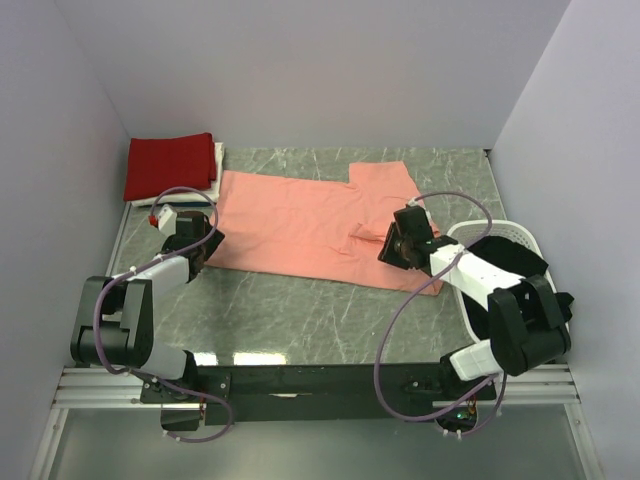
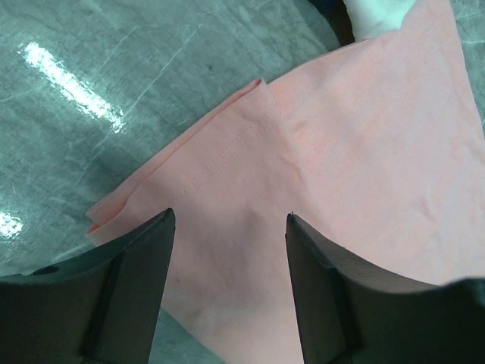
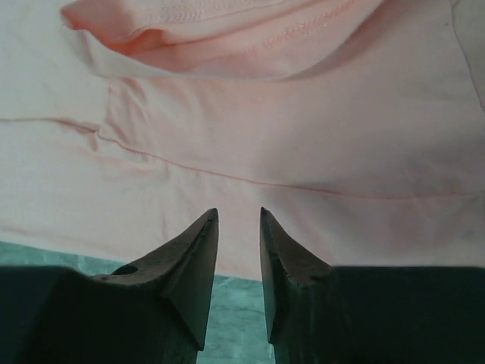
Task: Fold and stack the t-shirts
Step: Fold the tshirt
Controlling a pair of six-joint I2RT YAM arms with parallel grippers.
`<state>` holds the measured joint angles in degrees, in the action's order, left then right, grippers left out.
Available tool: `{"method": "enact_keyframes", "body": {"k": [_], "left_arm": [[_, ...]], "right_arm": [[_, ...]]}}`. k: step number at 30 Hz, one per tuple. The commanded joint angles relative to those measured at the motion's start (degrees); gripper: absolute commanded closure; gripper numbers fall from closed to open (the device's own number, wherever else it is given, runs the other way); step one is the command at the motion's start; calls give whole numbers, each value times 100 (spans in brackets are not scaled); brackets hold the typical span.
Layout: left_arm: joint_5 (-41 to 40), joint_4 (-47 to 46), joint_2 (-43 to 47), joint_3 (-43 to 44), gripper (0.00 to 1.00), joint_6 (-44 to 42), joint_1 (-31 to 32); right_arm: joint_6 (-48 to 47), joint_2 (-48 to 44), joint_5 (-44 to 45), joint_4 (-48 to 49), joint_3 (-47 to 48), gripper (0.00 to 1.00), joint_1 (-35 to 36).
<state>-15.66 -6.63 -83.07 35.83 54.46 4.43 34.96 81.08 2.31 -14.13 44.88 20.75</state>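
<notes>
Left fingers (image 2: 129, 288) are standing wide, right fingers (image 3: 182, 273) nearly closed, both holding nothing; salmon-pink t-shirt (image 1: 300, 225) is probably risking bunching if a pinch catches one layer.

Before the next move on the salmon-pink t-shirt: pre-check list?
1. Flat spread of salmon-pink cloth t-shirt: not ok, raised ridge by right gripper.
2. Check left gripper open over the shirt's edge: ok.
3. Check right gripper holds nothing: ok, jaws apart, gap narrow.
4. Folded deep red t-shirt stacked in far-left corner: ok.
5. Loose black t-shirt inside white plastic slatted basket: ok.
</notes>
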Motion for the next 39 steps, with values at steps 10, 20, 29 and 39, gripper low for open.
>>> {"method": "enact_keyframes", "body": {"k": [10,20,29,39], "left_arm": [[133,-189,36,64,35,-76,15],[151,-145,221,20,34,-119,6],[-6,118,791,-155,31,-15,6],[-97,532,1259,-542,36,399,-407]], "right_arm": [[-156,1742,683,-10,1511,70,-63],[-499,2738,807,-512,2982,52,-150],[-438,2230,692,-328,2633,41,-142],[186,-54,104,-11,646,40,-519]]}}
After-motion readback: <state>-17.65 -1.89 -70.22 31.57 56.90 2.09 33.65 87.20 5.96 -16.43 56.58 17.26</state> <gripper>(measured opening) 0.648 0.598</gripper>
